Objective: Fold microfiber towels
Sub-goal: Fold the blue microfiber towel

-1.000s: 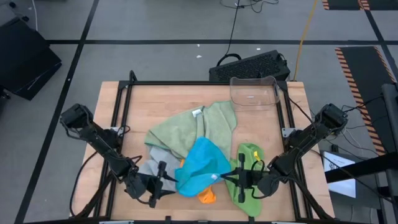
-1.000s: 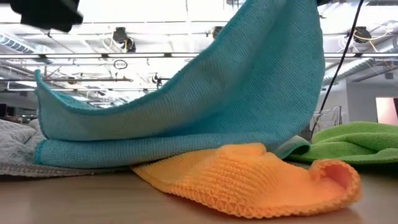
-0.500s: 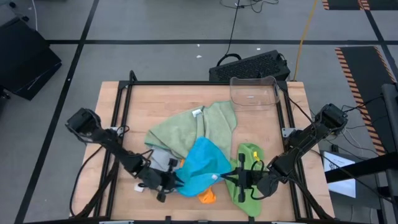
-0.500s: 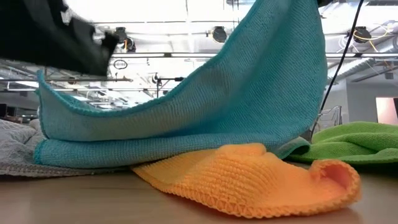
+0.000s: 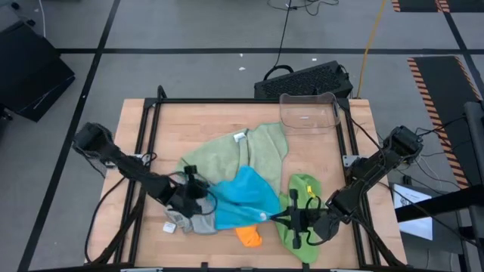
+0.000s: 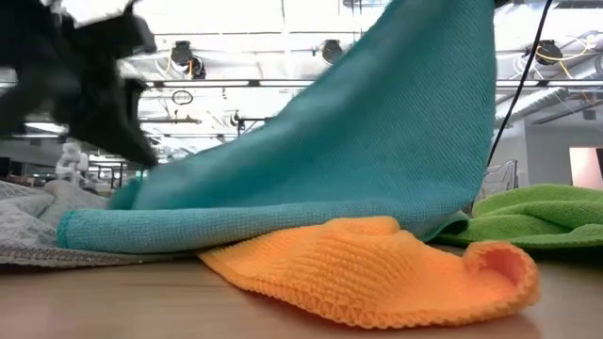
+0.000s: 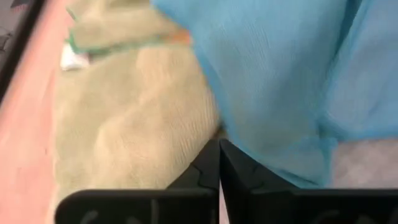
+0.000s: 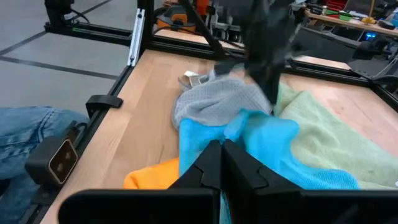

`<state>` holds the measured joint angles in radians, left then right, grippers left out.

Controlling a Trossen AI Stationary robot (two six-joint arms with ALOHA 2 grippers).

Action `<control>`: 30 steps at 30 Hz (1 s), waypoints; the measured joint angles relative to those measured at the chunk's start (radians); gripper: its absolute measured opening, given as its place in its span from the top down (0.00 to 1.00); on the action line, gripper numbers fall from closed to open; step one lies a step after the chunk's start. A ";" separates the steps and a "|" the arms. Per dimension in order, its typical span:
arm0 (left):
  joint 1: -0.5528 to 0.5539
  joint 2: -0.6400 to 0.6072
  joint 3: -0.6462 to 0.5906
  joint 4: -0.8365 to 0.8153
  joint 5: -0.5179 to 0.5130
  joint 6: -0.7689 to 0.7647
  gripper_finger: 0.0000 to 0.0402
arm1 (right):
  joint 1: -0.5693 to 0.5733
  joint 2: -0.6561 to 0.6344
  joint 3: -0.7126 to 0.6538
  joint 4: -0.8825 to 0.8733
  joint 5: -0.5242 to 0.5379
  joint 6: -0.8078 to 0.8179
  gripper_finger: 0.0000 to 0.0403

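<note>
- Sage towel (image 5: 257, 151) is spread mid-table with the blue towel (image 5: 246, 202) over its near edge.
- Grey towel (image 5: 198, 221) could drag along, since it's bunched under blue.
- Left gripper (image 5: 198, 190) and right gripper (image 5: 291, 219) are both clamped, each on blue I think.

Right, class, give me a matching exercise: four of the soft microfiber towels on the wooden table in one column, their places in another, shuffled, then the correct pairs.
Towels:
1. bright blue microfiber towel
2. orange microfiber towel
3. sage green microfiber towel
4. lime green microfiber towel

Places:
A. spread nearest the clear plastic bin
B. under the right gripper
C. pinched by both grippers
D. peeking from beneath the blue one

Pairs: 1-C, 2-D, 3-A, 4-B
</note>
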<state>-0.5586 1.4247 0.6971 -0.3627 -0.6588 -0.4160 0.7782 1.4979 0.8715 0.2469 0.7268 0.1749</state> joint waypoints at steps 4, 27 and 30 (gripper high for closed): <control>-0.015 -0.118 -0.001 -0.057 -0.041 -0.043 0.95 | 0.011 0.000 0.000 -0.007 0.001 0.007 1.00; -0.113 0.188 -0.002 0.340 0.096 0.195 0.58 | 0.011 0.000 0.000 -0.028 0.003 0.023 1.00; -0.118 0.176 -0.002 0.358 0.094 0.223 0.77 | 0.011 0.000 0.000 -0.029 0.004 0.023 1.00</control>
<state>-0.6770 1.6007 0.6956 -0.0047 -0.5652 -0.1928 0.7895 1.4975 0.8715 0.2183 0.7303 0.1982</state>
